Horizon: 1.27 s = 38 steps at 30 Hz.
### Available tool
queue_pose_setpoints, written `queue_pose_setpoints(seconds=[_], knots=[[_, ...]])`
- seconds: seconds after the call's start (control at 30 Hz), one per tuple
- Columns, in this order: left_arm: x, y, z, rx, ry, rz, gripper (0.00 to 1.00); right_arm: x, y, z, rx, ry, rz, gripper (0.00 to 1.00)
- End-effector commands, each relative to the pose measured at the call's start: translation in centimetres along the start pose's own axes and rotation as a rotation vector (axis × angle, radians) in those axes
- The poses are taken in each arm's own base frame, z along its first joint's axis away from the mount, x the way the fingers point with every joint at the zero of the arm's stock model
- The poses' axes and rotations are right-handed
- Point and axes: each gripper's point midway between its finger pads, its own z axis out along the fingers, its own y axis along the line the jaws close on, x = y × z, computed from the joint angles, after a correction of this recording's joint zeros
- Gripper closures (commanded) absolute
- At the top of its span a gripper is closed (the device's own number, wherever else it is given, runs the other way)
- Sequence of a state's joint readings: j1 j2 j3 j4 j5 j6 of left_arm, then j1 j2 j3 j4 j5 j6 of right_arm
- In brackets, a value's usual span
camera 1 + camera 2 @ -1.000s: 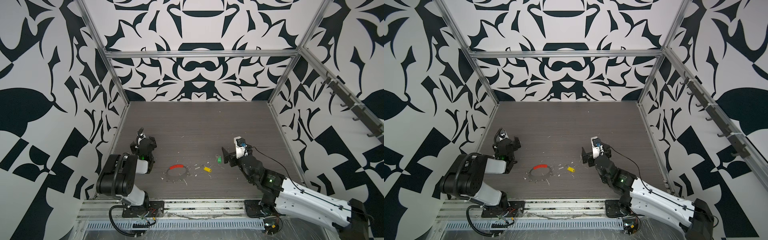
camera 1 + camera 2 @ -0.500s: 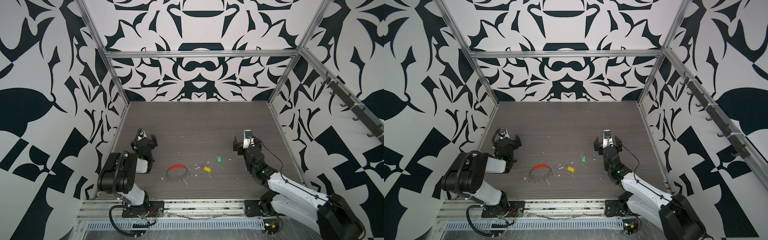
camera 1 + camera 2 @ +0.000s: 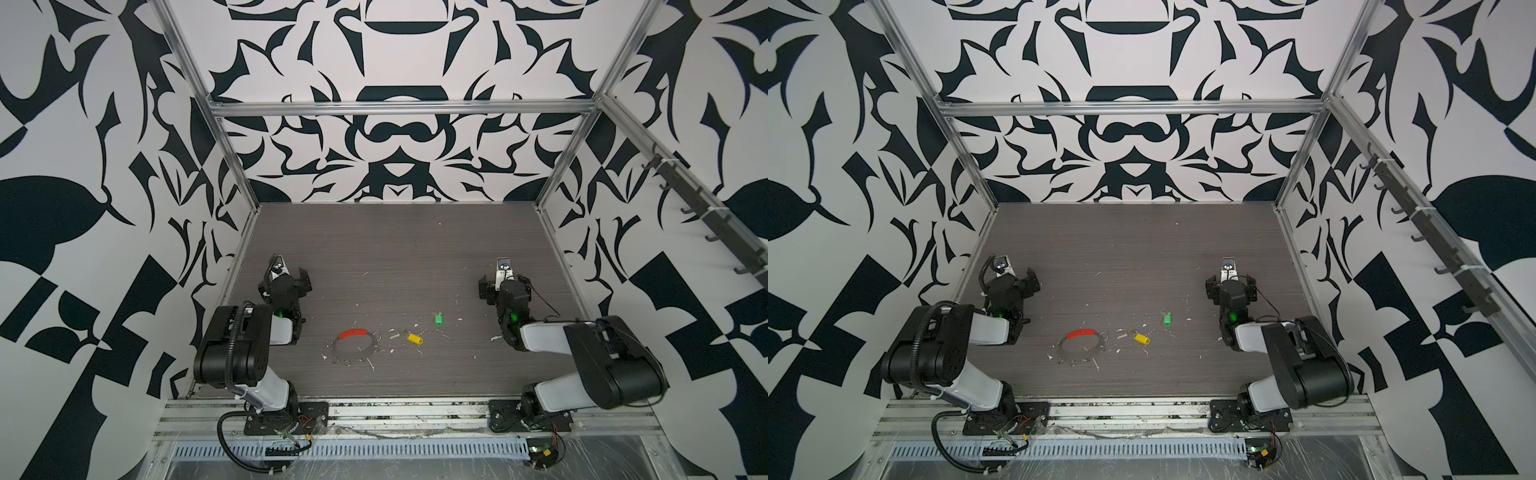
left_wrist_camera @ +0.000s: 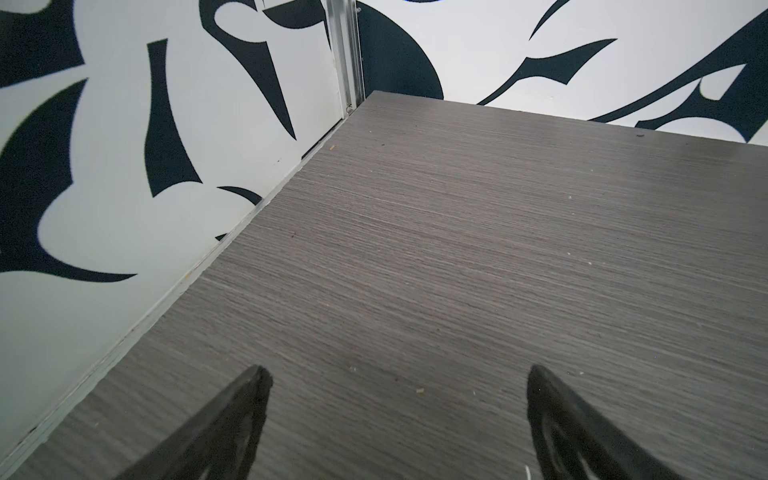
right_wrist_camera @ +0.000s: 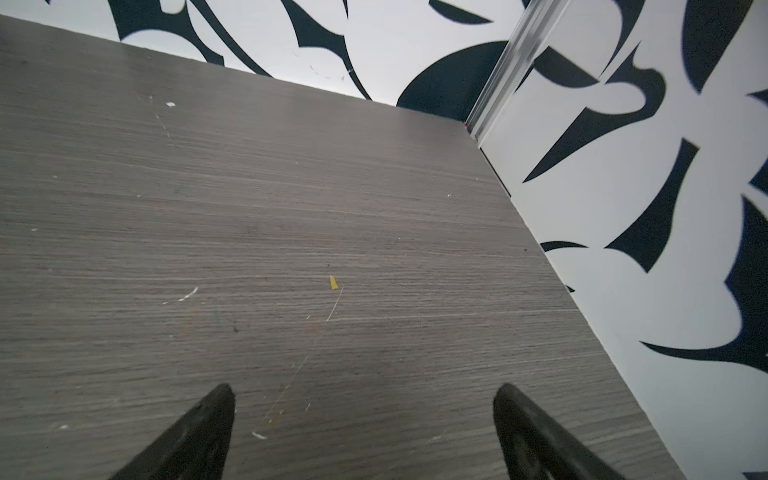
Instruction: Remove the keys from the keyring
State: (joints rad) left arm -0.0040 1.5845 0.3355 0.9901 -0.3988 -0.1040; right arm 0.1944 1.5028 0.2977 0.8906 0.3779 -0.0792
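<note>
The keyring (image 3: pixel 353 333) (image 3: pixel 1080 333), a thin grey hoop with a red sleeve on its far arc, lies flat near the table's front middle. To its right, apart from it, lies the yellow-tagged key (image 3: pixel 414 338) (image 3: pixel 1141 338). Further right and back is the green-tagged key (image 3: pixel 438 319) (image 3: pixel 1167 319). My left gripper (image 3: pixel 286 279) (image 4: pixel 397 374) is open and empty over bare table at the left wall. My right gripper (image 3: pixel 504 283) (image 5: pixel 361 392) is also open and empty, near the right wall. Neither wrist view shows the keys or the keyring.
A tiny silver split ring (image 3: pixel 376 336) lies by the hoop's right side. White scraps litter the wooden table (image 3: pixel 395 257) around the keys, and a yellow chip (image 5: pixel 333 282) lies ahead of the right gripper. Patterned walls close three sides.
My right arm has pulled back from beside the green-tagged key to the right side and folded in. The left gripper has shifted slightly back. The keyring and the keys have stayed put.
</note>
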Motion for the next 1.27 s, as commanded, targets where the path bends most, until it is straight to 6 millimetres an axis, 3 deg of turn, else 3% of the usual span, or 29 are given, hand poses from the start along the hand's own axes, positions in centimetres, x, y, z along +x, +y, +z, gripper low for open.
queue_pose_setpoints(seconds=[0.0,0.23,0.37,1.23], knots=[[-1.1,-0.1,0.2,0.005,-0.026,-0.019,0.01,-1.5,-0.2,0.8,-0.006,-0.074,0.082,0.0],[-1.2,-0.1,0.2,0.006,-0.025,-0.019,0.01,-1.1,-2.7,1.5,0.087,-0.038,0.162,0.0],[-1.1,-0.1,0.2,0.005,-0.024,-0.019,0.01,-0.9,-3.1,1.3,0.111,-0.037,0.17,0.0],[-1.2,-0.1,0.2,0.005,-0.026,-0.02,0.01,-0.9,-3.0,1.4,0.107,-0.037,0.17,0.0]])
